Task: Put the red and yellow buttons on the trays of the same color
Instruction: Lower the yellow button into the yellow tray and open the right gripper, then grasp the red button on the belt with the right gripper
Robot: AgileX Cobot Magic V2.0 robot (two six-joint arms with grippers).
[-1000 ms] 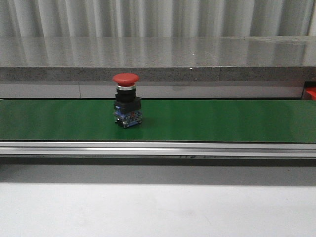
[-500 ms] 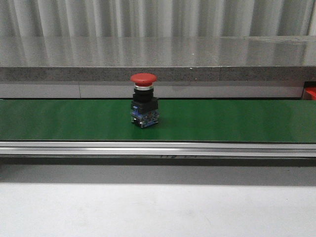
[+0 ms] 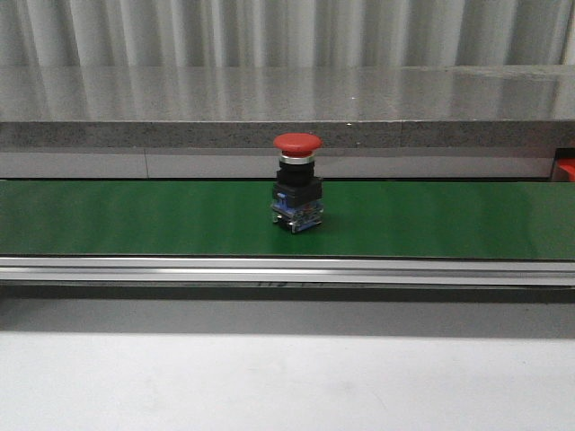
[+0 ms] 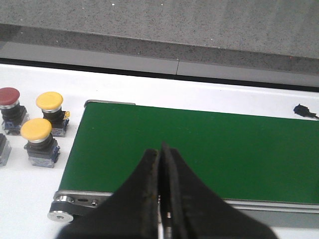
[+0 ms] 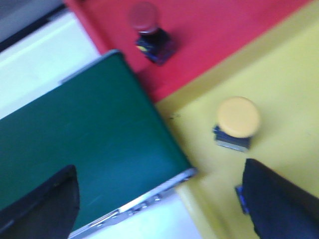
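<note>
Riding the belt: front view: red button (image 3: 297, 182) stands upright on the green conveyor belt (image 3: 108, 220), about mid-width, cap up; no arm in this view.
Front backdrop: grey stone ledge (image 3: 287, 108) runs along the far side; white surface (image 3: 269, 382) on the near side.
Front judgement: button sits on the belt because the belt is the feed; likely meant to be picked nearer the tray end.
Left wrist, pincer: left pincer (image 4: 160, 164) has its fingers pressed together, nothing between them, hanging over the belt's end.
Left wrist, stock: two yellow buttons (image 4: 50, 106) and a red-capped one (image 4: 9, 102) stand on the white surface just beside the belt end, off the belt; looks like the supply, parked there within the left arm's reach.
Right wrist, pincer: right pincer (image 5: 159, 199) spread wide, empty, fingers at either side of the belt's corner; picture blurred.
Right wrist, trays: red tray (image 5: 209, 35) holds a red button (image 5: 149, 32); yellow tray (image 5: 284, 84) holds two yellow buttons (image 5: 237, 122). Both trays butt against the belt end.
Right wrist judgement: open and moving at the outfeed, likely to catch the next arrival.
Progress: one red and two yellow sorted; mid-belt red not yet trayed.
</note>
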